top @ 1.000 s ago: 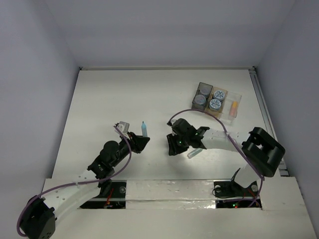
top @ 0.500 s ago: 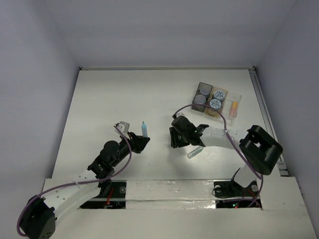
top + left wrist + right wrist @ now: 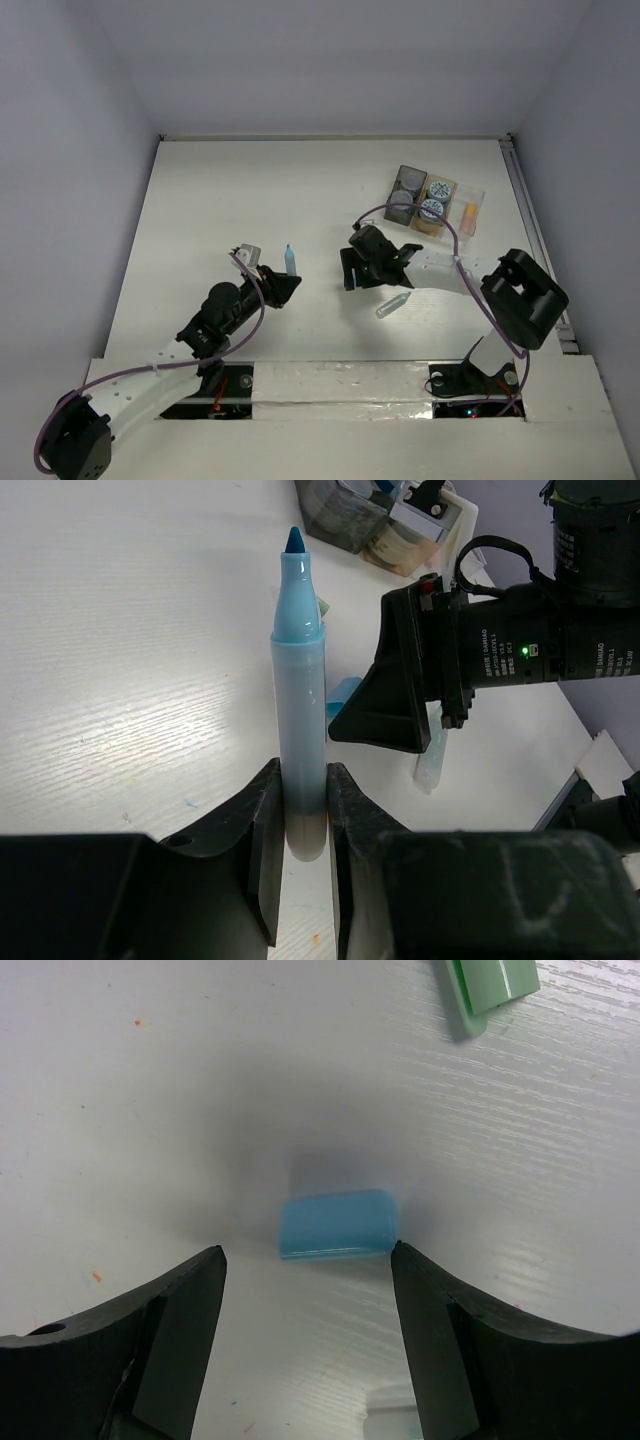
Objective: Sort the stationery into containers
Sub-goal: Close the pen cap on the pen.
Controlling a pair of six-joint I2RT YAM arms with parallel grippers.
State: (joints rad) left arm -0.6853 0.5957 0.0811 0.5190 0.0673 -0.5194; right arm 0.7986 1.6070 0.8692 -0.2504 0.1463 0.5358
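Across a white, wood-grained desk [image 3: 250, 190] boxed by pale lilac walls [image 3: 70, 150], the left fingers [image 3: 258, 830] clamp an upright light blue marker [image 3: 300, 700]; the right fingers [image 3: 180, 1310] stand spread over a blue cap [image 3: 338, 1223] lying flat — trays [image 3: 478, 200] at far right hold jars [image 3: 432, 209].

I'm working in a robotics lab cell. A bare white table [image 3: 250, 190] is boxed in by plain pale walls [image 3: 70, 200] behind it and on both its sides, with the left arm [image 3: 215, 315] and right arm [image 3: 520, 295] bolted at its near edge.
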